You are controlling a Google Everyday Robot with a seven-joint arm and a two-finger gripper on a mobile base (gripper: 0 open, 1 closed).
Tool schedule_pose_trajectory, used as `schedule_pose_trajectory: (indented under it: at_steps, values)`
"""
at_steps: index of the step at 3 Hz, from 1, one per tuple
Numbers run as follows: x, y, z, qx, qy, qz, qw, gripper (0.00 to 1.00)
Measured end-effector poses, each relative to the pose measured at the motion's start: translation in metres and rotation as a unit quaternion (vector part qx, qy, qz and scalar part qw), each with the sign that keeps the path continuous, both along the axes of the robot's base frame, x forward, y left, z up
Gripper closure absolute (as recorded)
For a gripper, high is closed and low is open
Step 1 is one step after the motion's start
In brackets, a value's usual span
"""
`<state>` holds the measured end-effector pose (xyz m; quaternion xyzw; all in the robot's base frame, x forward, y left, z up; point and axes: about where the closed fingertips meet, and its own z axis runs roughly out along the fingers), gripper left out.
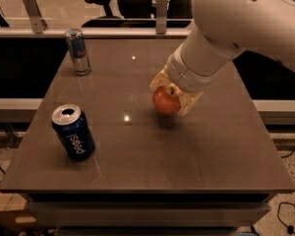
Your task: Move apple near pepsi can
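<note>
The orange-red apple (165, 101) is held in my gripper (171, 98) just above the middle of the brown table (187, 151). The tan fingers (187, 103) are shut on the apple from either side, with the white arm reaching in from the upper right. The dark blue pepsi can (73, 132) stands near the table's front left, well to the left of the apple and apart from it.
A taller, slim silver-and-blue can (77, 51) stands at the table's back left. A rail with posts (161, 6) and office chairs lie behind the table. The table's edges drop off on all sides.
</note>
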<state>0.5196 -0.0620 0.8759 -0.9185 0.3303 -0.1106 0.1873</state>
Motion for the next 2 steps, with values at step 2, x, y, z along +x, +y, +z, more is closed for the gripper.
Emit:
schedule_pose_trajectory:
  at_steps: [2]
  values:
    - [-0.023, 0.012, 0.006, 0.040, -0.043, 0.019, 0.9981, 1.00]
